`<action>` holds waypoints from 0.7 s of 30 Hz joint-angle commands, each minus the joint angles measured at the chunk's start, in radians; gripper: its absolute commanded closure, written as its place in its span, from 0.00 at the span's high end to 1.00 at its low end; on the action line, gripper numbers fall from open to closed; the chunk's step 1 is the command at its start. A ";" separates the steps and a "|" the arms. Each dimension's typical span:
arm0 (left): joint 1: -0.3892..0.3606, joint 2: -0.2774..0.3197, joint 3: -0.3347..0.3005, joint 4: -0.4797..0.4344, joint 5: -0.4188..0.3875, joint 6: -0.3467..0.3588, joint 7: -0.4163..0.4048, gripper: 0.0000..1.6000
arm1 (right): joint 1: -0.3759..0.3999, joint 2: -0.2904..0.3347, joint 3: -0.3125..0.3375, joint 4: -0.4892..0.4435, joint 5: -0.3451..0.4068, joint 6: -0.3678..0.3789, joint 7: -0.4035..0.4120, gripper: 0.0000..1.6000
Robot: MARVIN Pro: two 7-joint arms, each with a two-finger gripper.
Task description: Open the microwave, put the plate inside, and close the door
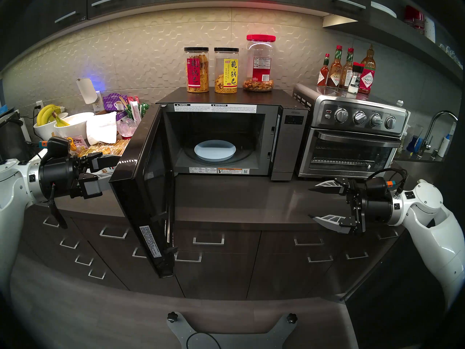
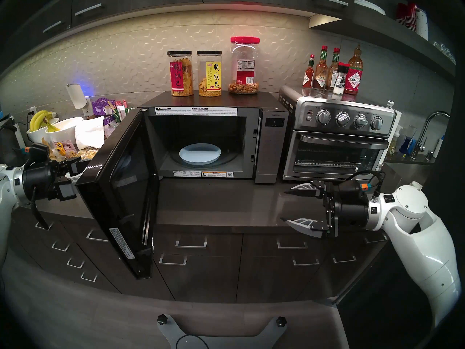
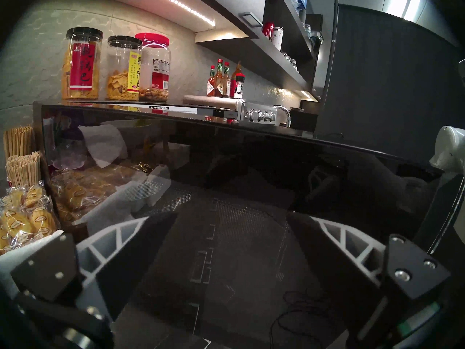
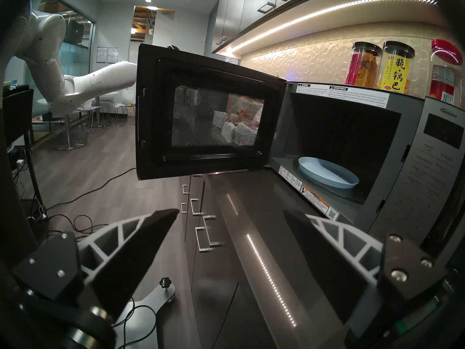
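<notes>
The large boxy black microwave (image 1: 226, 139) with its narrow silver control strip sits at the centre of the head view on the dark brown desk (image 1: 239, 202), and its wide glossy black glass door (image 1: 143, 189) stands swung far out toward the lower left of the frame, hinged on the left side. The round, shallow, pale blue-white plate (image 1: 215, 150) already lies flat inside the cavity on the turntable, clear of the opening, so by my reading only the closing is left. The left gripper (image 1: 105, 172), at the left edge of the frame, sits behind the door's outer face with its fingers spread wide and holding nothing; in the left wrist view the glass fills the space just ahead of them, though I cannot tell whether they touch it. The right gripper (image 1: 313, 203), at the lower right, hovers above the desk with its fingers wide and empty too, well apart from the door. The door looks stiff and fairly light on its hinge, but its glass is slick, so a flat push on the outer face near the free edge, away from the hinge, should serve better than a pinch.
</notes>
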 commanded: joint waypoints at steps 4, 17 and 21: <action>-0.135 0.030 0.120 0.010 -0.035 -0.035 0.063 1.00 | 0.009 0.002 0.009 -0.006 0.006 0.002 -0.001 1.00; -0.264 0.044 0.283 -0.007 -0.055 -0.034 0.156 1.00 | 0.009 0.002 0.009 -0.006 0.006 0.002 -0.001 1.00; -0.306 0.047 0.338 -0.008 -0.057 -0.030 0.191 1.00 | 0.009 0.002 0.009 -0.006 0.006 0.002 -0.001 1.00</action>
